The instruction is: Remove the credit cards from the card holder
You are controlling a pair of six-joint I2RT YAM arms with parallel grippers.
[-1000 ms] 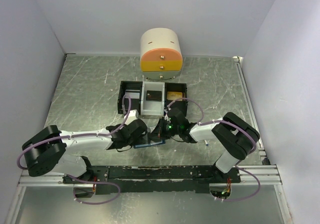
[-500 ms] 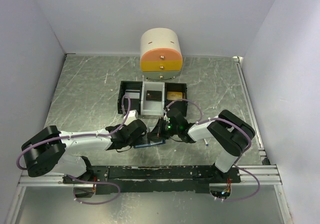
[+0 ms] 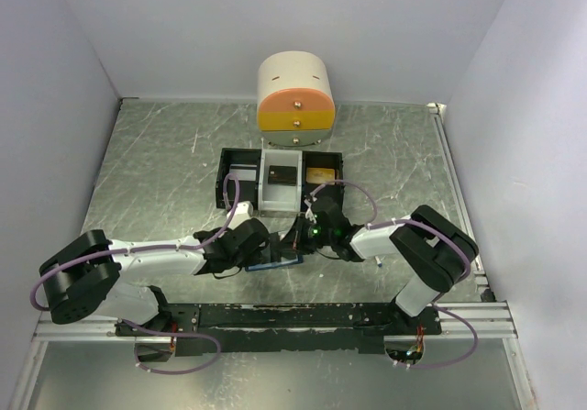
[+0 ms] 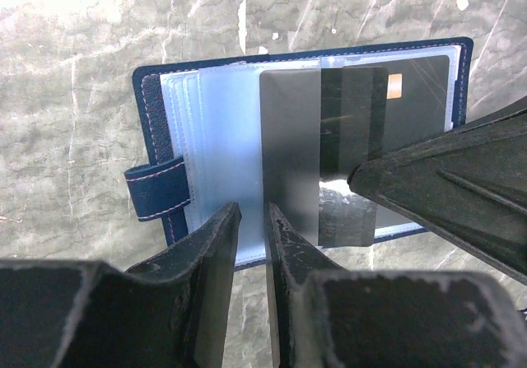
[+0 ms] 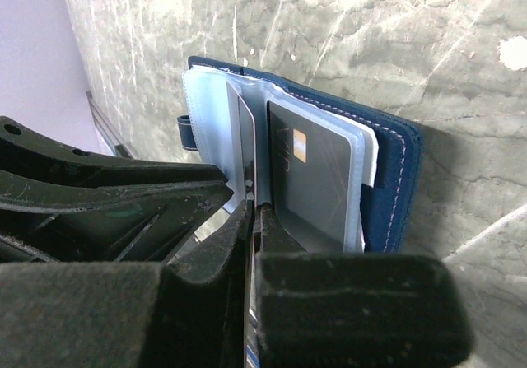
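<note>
The right jaws (image 5: 254, 207) are clenching a dark grey credit card (image 4: 288, 154) edge-on. The card is sticking partway out of the card holder (image 4: 206, 121) and lying across its clear pockets. The left jaws (image 4: 253, 217) are hovering at the holder's near edge with only a narrow gap between them; I cannot tell whether they are pinching the pocket page. A second credit card (image 4: 420, 96), dark with an orange-gold patch, is sitting inside a pocket on the half away from the clasp tab (image 4: 156, 188). The card holder is lying open and flat on the worktop (image 3: 156, 162), close to the middle of its near edge, between the two arms. Just beyond it a black-and-white tray (image 3: 225, 179) is sitting, and a round cream-and-orange drawer unit (image 3: 295, 103) is standing at the far edge.
</note>
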